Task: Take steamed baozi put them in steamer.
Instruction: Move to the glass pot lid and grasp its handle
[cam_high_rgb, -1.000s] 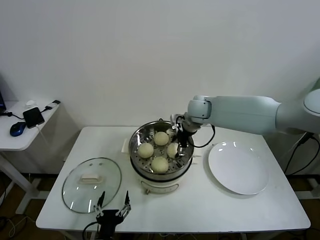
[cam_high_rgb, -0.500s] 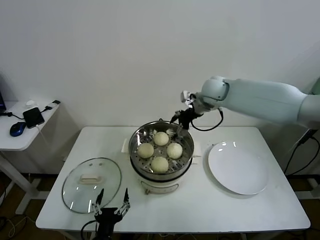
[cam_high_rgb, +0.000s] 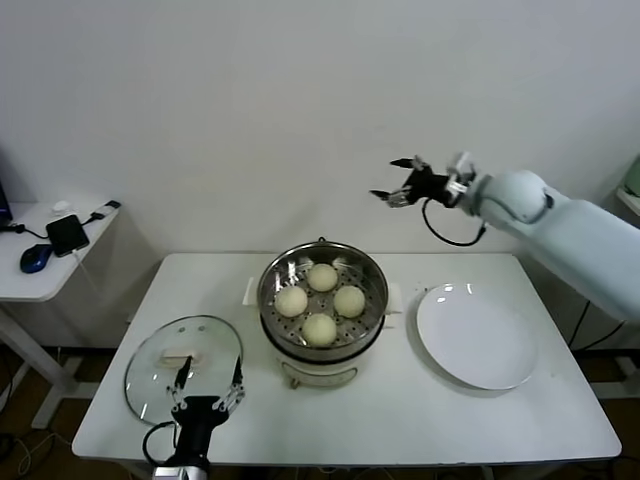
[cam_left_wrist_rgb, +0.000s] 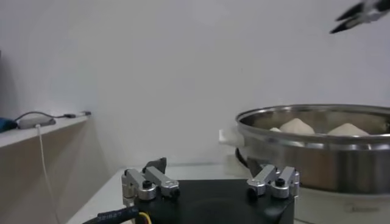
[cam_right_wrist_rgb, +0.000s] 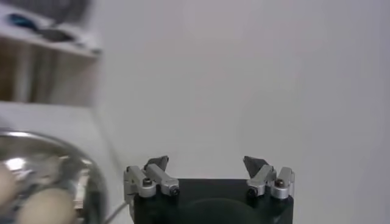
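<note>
The left gripper (cam_left_wrist_rgb: 210, 181) sat low with jaws spread, empty. Beyond it stood the steamer (cam_left_wrist_rgb: 317, 143), baozi (cam_left_wrist_rgb: 297, 126) showing above its rim.

I've pulled the right hand (cam_high_rgb: 396, 183) up and away from the steamer (cam_high_rgb: 323, 296); it now hangs high, just to the steamer's right, open and empty. My left hand (cam_high_rgb: 206, 385) has crept left along the near tabletop edge, over the glass lid's (cam_high_rgb: 184, 367) rim.

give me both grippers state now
left gripper: open, empty, low by the glass lid
right gripper: open, empty, high, just right of the steamer
</note>
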